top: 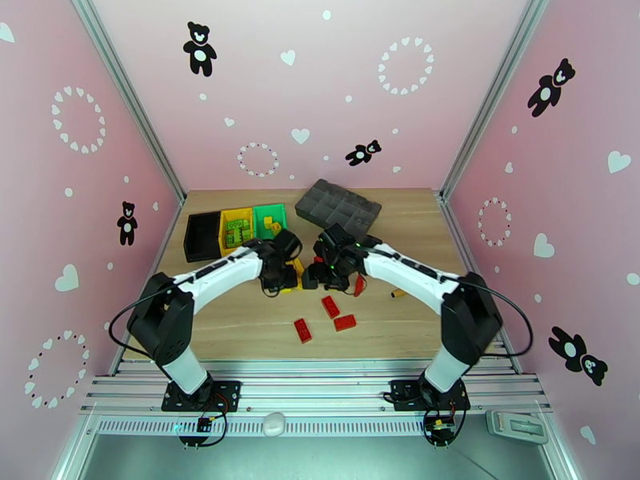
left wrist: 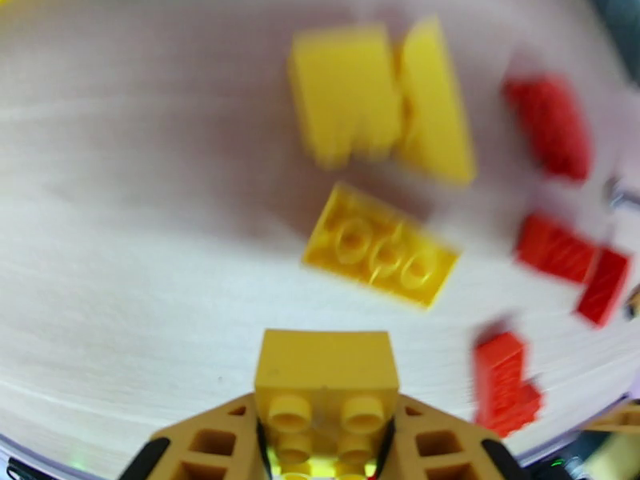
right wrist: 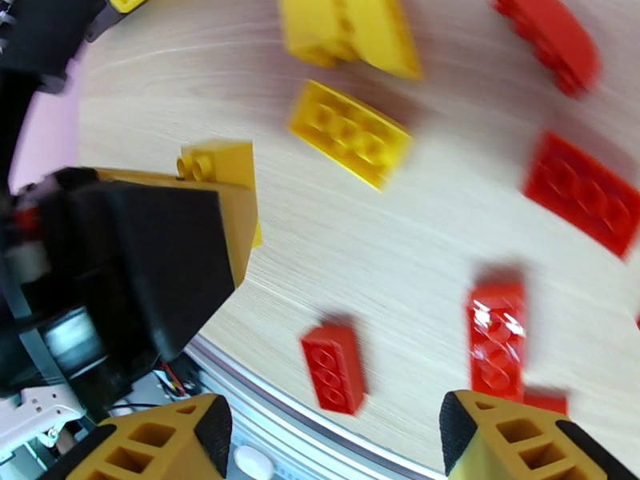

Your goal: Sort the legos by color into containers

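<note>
Where the left claw [left wrist: 326, 430] grips, a yellow lego [left wrist: 326, 368] sits.

**Clerk:** Centre of the wooden bench [top: 240, 322]?

**Inspector:** Obstructed. The left hand [top: 286, 270], clamped on a yellow studded plastic brick [left wrist: 326, 370], and the right hand [top: 326, 270] stand near each other, with a narrow gap between them. Loose yellow bricks [left wrist: 376, 250] lie below.

**Clerk:** Near side?

**Inspector:** Three red studded plastic bricks [top: 330, 307] lie mid-front. The boards are bare on the left.

**Clerk:** Far edge?

**Inspector:** Black plastic bin [top: 202, 234], yellow bin [top: 223, 230] and green bin [top: 272, 211] side by side at left. Dark grey compartment tray [top: 336, 203] to their right.
</note>
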Controlling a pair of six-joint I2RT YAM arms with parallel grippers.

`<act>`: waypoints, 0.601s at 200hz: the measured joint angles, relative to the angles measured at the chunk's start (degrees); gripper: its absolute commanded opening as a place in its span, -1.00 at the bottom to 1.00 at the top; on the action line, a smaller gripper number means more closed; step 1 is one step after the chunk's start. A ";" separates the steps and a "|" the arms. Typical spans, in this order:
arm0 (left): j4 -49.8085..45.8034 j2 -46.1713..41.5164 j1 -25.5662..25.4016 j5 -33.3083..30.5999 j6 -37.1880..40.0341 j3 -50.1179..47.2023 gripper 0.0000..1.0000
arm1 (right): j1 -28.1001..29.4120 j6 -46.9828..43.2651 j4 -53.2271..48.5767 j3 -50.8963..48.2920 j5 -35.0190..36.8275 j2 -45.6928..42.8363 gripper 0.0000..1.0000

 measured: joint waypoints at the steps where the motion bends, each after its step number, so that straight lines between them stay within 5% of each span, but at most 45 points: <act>1: -0.02 0.00 0.33 0.04 0.09 0.20 -0.41 | 0.02 0.00 0.00 0.31 -0.13 0.24 0.45; 53: -3.93 3.37 10.38 -0.07 4.68 13.79 -0.40 | -0.22 -0.98 -0.68 10.47 -0.76 6.36 0.44; 120: -10.27 21.27 16.31 -3.06 10.36 37.94 -0.37 | -4.83 -1.97 -3.04 12.52 -0.74 7.78 0.44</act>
